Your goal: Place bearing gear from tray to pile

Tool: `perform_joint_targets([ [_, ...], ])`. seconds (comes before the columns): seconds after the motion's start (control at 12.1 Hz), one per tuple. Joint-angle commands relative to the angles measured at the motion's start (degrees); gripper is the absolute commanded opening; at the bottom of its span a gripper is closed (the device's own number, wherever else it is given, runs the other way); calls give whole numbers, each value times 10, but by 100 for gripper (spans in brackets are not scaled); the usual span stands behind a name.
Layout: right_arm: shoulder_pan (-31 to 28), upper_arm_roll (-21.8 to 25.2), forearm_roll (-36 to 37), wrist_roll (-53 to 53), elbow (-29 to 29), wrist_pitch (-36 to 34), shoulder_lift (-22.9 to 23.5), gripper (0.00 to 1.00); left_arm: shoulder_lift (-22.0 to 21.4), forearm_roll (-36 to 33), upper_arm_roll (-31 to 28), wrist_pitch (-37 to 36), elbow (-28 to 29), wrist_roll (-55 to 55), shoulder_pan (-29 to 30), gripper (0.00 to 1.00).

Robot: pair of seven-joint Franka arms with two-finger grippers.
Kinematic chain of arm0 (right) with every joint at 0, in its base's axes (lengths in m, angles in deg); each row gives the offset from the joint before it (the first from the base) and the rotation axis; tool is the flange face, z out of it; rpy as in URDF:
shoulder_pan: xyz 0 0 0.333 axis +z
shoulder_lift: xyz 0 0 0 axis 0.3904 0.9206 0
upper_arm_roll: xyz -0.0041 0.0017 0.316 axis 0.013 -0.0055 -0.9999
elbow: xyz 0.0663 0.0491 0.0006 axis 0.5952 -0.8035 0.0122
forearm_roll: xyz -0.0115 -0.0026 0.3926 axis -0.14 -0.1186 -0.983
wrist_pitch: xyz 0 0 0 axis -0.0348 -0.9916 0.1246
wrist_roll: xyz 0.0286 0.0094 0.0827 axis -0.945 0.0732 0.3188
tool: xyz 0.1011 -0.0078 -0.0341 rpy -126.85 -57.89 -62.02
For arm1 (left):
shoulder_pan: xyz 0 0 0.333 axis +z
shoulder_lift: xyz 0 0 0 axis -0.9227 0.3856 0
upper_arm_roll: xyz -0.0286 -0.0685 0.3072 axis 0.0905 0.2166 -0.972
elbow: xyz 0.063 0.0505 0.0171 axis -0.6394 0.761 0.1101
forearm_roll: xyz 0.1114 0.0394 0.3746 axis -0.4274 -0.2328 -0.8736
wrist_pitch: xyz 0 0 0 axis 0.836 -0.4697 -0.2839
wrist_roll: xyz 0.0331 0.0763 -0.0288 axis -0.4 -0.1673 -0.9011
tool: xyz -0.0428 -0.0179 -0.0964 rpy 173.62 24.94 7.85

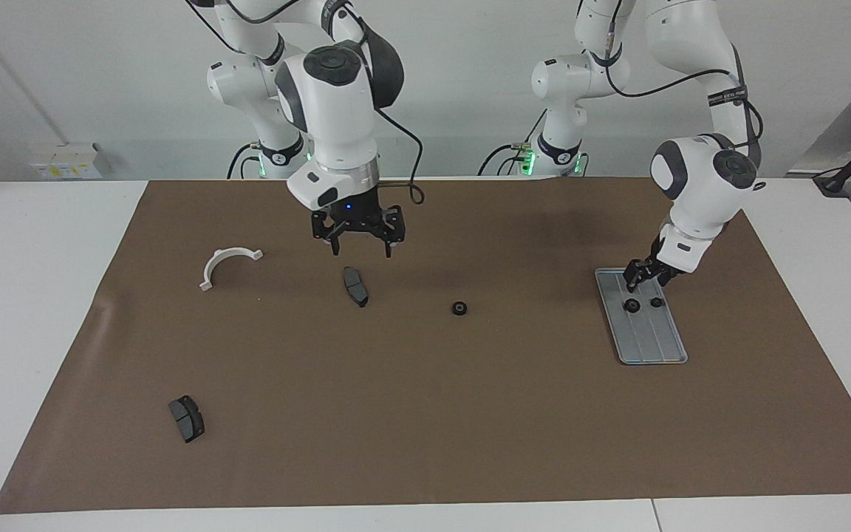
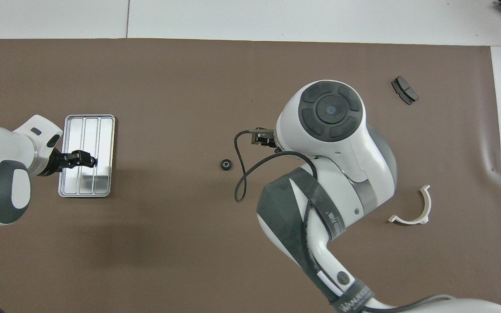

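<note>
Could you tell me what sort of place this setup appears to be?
Probably a robotics lab test bench: two white arms mounted at a white table, a brown mat as work surface, and scattered machine parts, a metal tray and brake pads.

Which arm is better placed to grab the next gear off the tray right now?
Left. The left gripper hangs just over the two small gears on the tray, by the left arm's base. The right gripper is open over a brake pad mid-mat, well away from the tray.
</note>
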Motion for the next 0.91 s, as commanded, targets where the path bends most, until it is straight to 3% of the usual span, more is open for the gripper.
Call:
perform_joint_targets([
  [0.0, 34, 0, 10, -47, 29, 23, 47, 100, -10, 3, -2, 9, 9, -8, -7, 80],
  [0.17, 49, 0, 11, -57, 35, 54, 68, 100, -8, 3, -2, 10, 3, -9, -7, 80],
  [0.5, 89, 0, 59, -107, 77, 75, 166, 100, 17, 3, -2, 25, 2, -67, -23, 72],
  [0.83, 99, 0, 60, -113, 79, 131, 200, 100, 37, 3, -2, 54, 2, -99, -40, 68],
])
